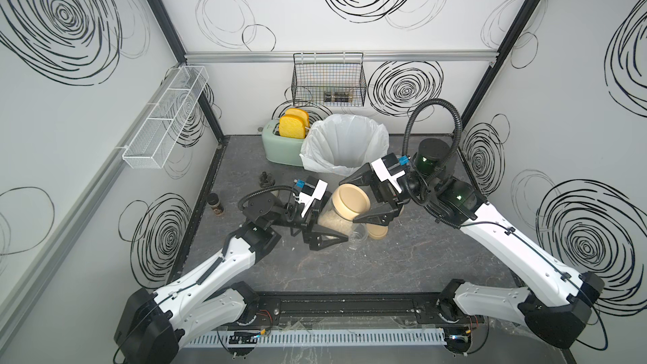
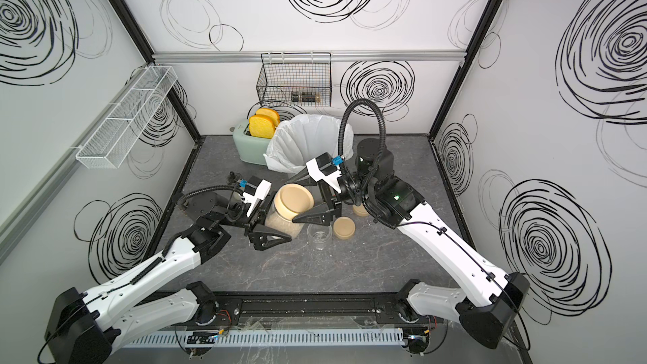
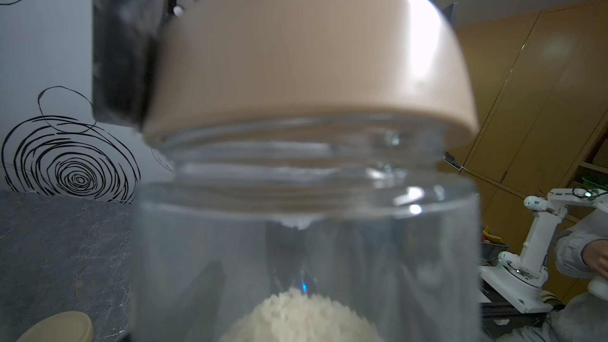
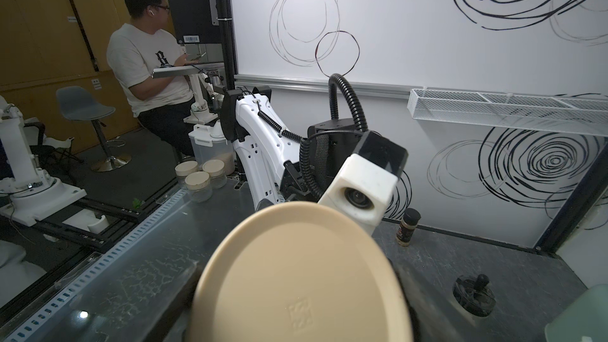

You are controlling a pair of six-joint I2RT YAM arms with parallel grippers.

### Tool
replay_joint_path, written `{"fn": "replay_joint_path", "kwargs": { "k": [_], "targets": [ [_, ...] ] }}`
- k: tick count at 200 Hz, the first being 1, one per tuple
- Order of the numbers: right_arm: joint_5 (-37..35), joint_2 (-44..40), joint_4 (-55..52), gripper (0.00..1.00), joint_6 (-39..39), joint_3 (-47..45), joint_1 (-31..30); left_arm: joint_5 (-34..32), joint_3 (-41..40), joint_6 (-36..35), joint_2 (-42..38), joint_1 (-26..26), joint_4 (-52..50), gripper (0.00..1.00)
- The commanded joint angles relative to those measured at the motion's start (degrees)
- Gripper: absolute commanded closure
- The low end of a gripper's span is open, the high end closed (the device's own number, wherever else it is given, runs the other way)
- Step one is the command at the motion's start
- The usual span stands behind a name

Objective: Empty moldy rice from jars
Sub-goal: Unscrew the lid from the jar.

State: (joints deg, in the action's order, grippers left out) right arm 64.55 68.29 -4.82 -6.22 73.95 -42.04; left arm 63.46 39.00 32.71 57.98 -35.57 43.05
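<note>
White walls (image 1: pixel 280 1) scrawled with black swirls box in a dark grey marbled table (image 1: pixel 385 274). Reading the table as a clock in both top views, with 12 at the back wall, a white-lined bin (image 1: pixel 345 145) stands at 12 and a mint toaster (image 1: pixel 280 148) holding yellow toast sits just beside it at 11. A black wire basket (image 1: pixel 329 82) hangs on the back wall above them, and a white mesh shelf (image 1: pixel 164 117) runs along the wall at 10. A small dark shaker (image 1: pixel 214 204) stands at the table's edge at 9.

Near the centre, the left gripper (image 1: pixel 331 225) is clamped on the body of a clear jar (image 3: pixel 306 225), which tilts with its capped mouth leaning toward 2. The rice (image 3: pixel 302 317) lies as a pale heap in the jar's lower part. From 2, the right gripper (image 1: pixel 348 201) has its jaws spread wide across the tan lid (image 4: pixel 296 274), one finger against each side of the rim, gripping it while it sits on the jar.

Just at 5 of the held jar an empty jar (image 1: pixel 357 238) stands open on the table, a loose lid (image 1: pixel 377 231) lying flat beside it at 3. A third jar (image 2: pixel 360 210), capped, shows partly behind the right arm.
</note>
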Motion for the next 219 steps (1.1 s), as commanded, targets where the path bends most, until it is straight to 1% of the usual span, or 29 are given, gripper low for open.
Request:
{"fn": "replay_joint_path", "kwargs": {
  "k": [1, 23, 46, 99, 128, 154, 184, 200, 219],
  "targets": [
    [-1.14, 0.61, 0.28, 0.24, -0.53, -2.72, -0.81, -3.89, 2.13, 2.19, -1.29, -0.36, 11.52, 0.21],
    [-0.94, -0.83, 5.40, 0.24, 2.17, -4.41, 0.20, -3.80, 1.95, 2.18, -1.34, -0.38, 11.53, 0.21],
    [-0.39, -0.79, 6.14, 0.25, 2.96, -4.17, 1.00, -3.81, 1.95, 2.10, -1.46, -0.38, 11.49, 0.21],
    [-2.35, -2.29, 10.92, 0.27, 5.44, -5.65, 1.50, -4.66, 1.49, 1.92, -1.48, -0.42, 12.06, 0.21],
    [0.66, -1.04, 11.00, 0.27, 6.04, -5.00, 1.52, -4.05, 1.76, 2.40, -1.08, -0.53, 12.65, 0.21],
    [4.50, 0.31, 8.69, 0.27, 4.65, -3.69, 1.61, -3.61, 1.78, 2.62, -0.94, -0.55, 12.85, 0.22],
    [9.41, 2.01, 8.42, 0.28, 5.55, -2.18, 1.61, -3.54, 1.51, 2.71, -1.01, -0.64, 13.02, 0.22],
    [9.49, 1.90, 9.46, 0.28, 6.08, -2.12, 1.61, -3.80, 1.39, 2.71, -1.15, -0.65, 13.16, 0.22],
    [7.32, 0.83, 10.93, 0.28, 6.22, -2.70, 1.61, -4.56, 1.17, 2.49, -1.46, -0.64, 13.22, 0.22]
  ]
}}
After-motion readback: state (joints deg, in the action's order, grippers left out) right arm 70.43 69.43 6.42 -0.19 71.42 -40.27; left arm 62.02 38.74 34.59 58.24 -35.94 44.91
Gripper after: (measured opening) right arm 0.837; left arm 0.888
